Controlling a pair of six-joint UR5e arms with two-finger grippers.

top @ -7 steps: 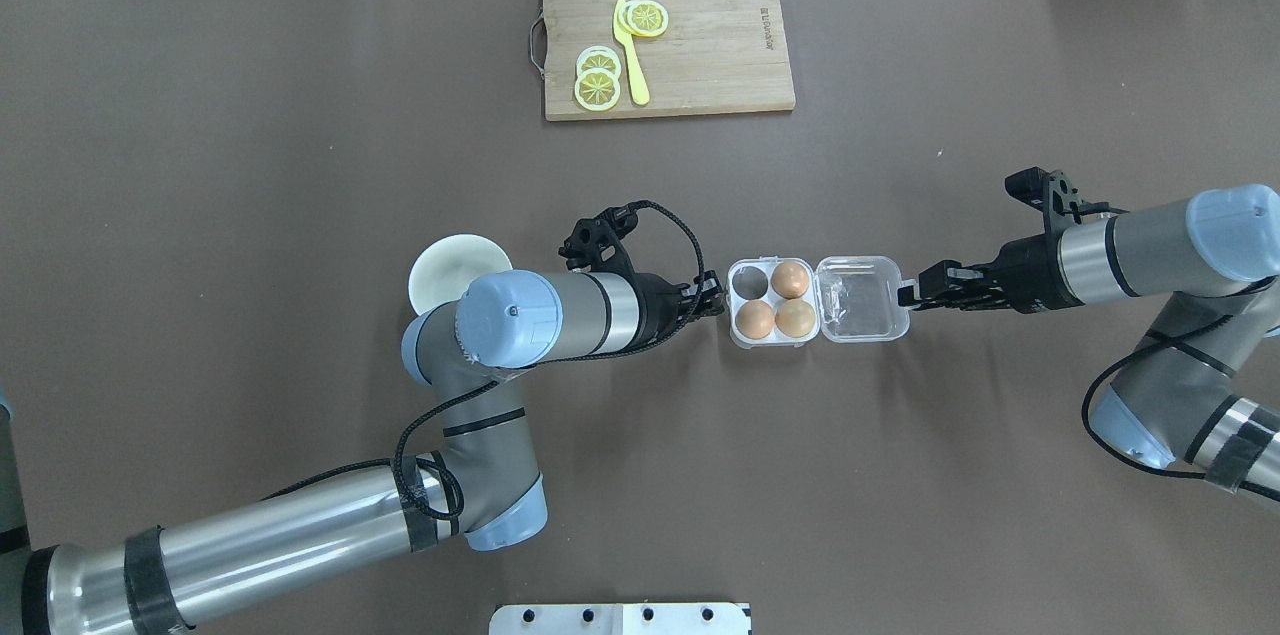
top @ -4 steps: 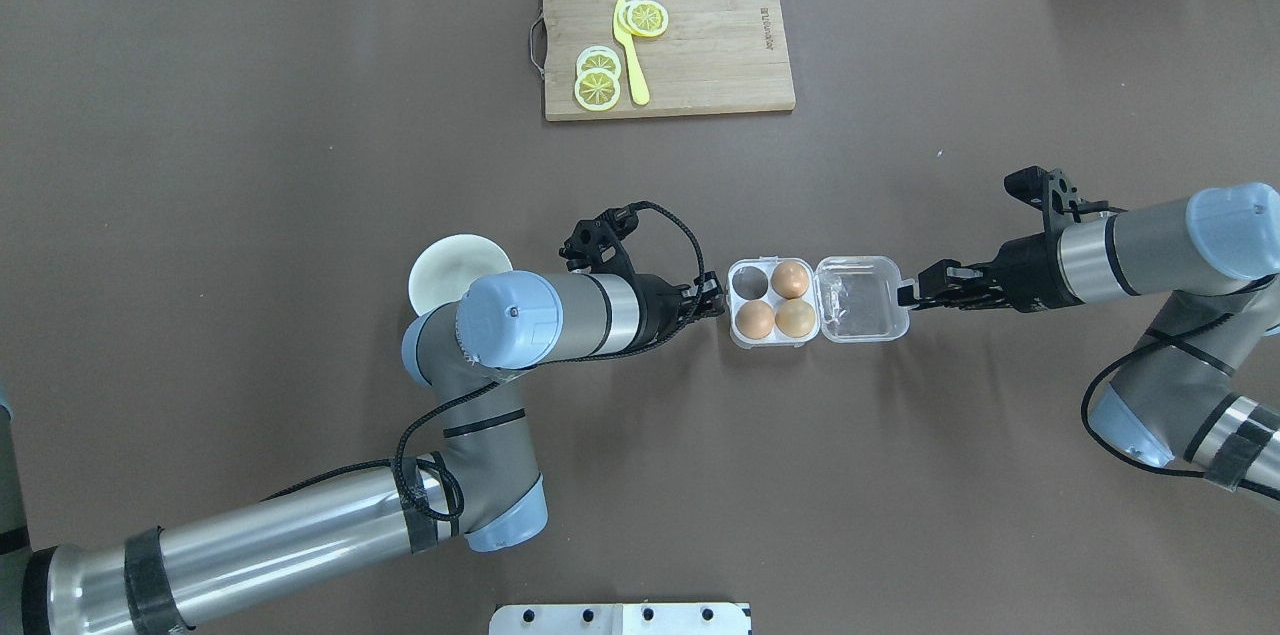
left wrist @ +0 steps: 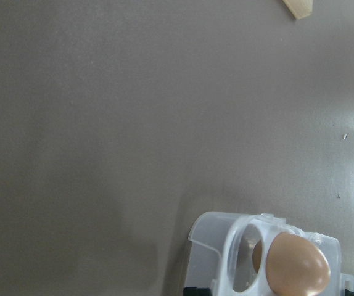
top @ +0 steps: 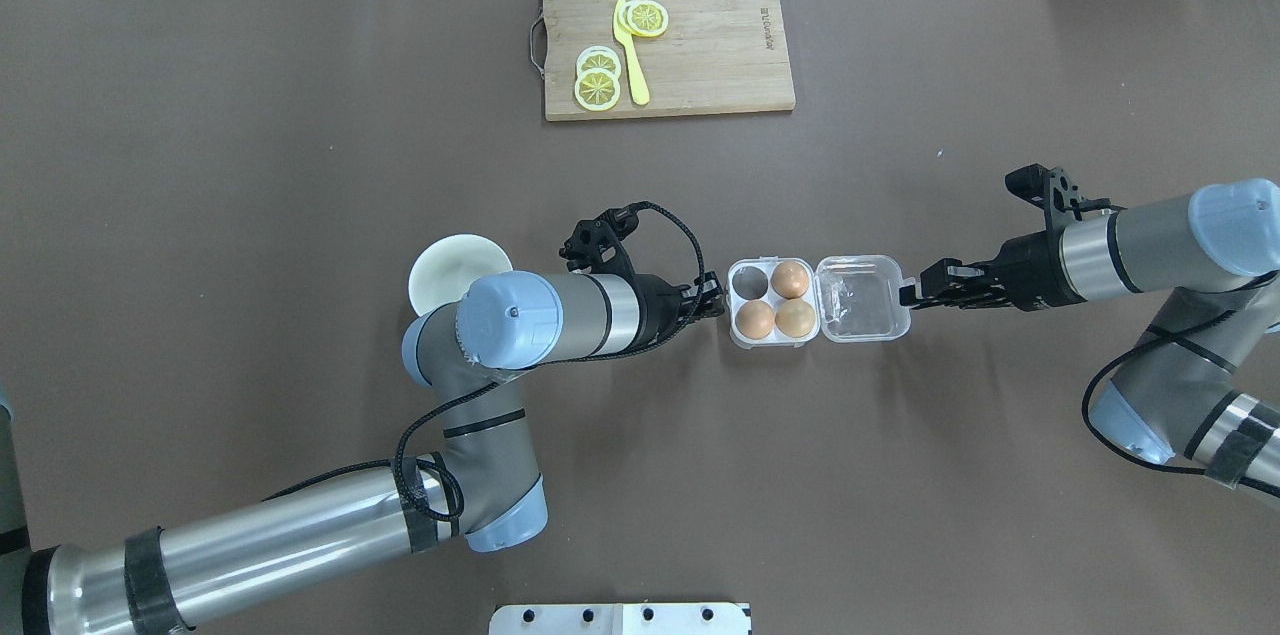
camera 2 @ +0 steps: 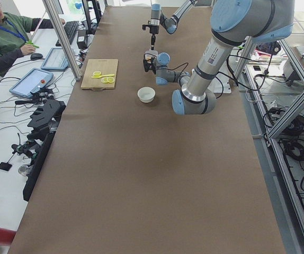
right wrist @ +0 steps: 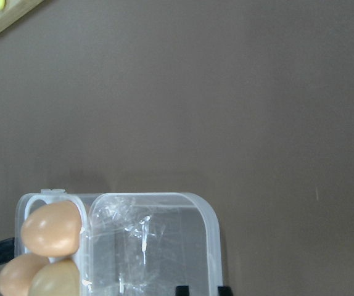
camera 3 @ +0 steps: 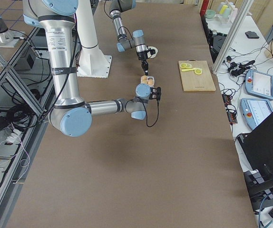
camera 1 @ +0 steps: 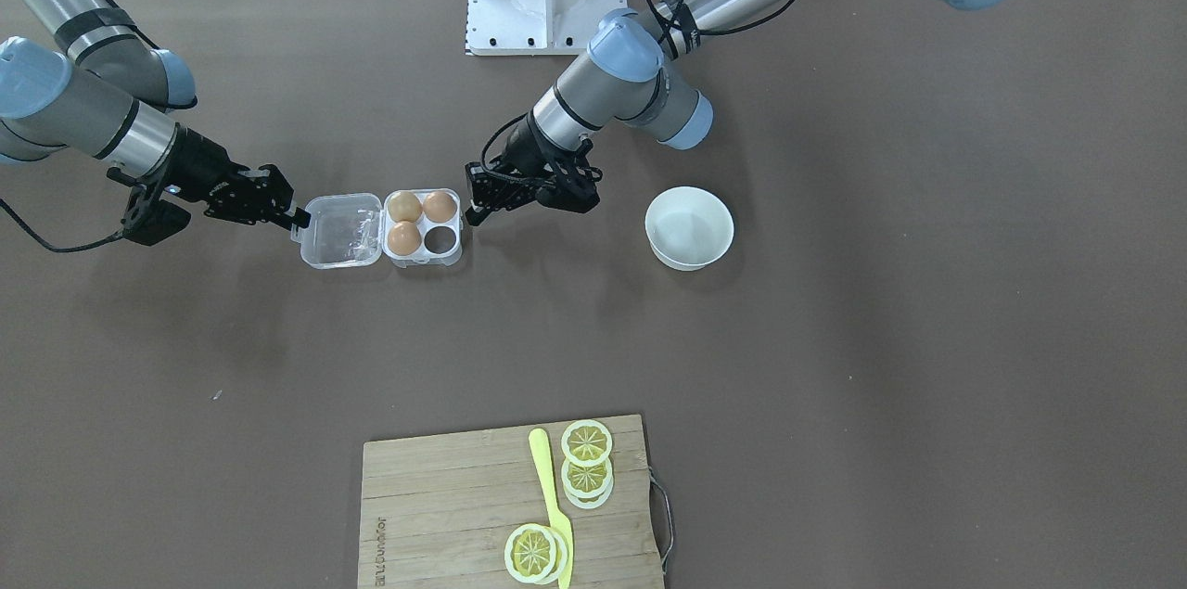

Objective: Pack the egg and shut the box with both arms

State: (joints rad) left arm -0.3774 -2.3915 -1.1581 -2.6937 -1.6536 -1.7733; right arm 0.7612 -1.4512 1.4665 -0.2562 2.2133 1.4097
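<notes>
My left jaws (top: 712, 297): right at the tray side of the small clear plastic egg box (top: 768, 342). I cannot tell if they grip it.
My right jaws (top: 908, 295): at the rim of the flat-open clear lid (top: 862, 307). I cannot tell if they pinch it.
Box: mid surface, a bit nearer my edge.
Small tan-brown eggs (top: 790, 279): three, one to a cell; the fourth cell is empty.
Round white bowl (top: 445, 265): beside my left arm.
Wooden board (top: 720, 35): middle of the far edge.
</notes>
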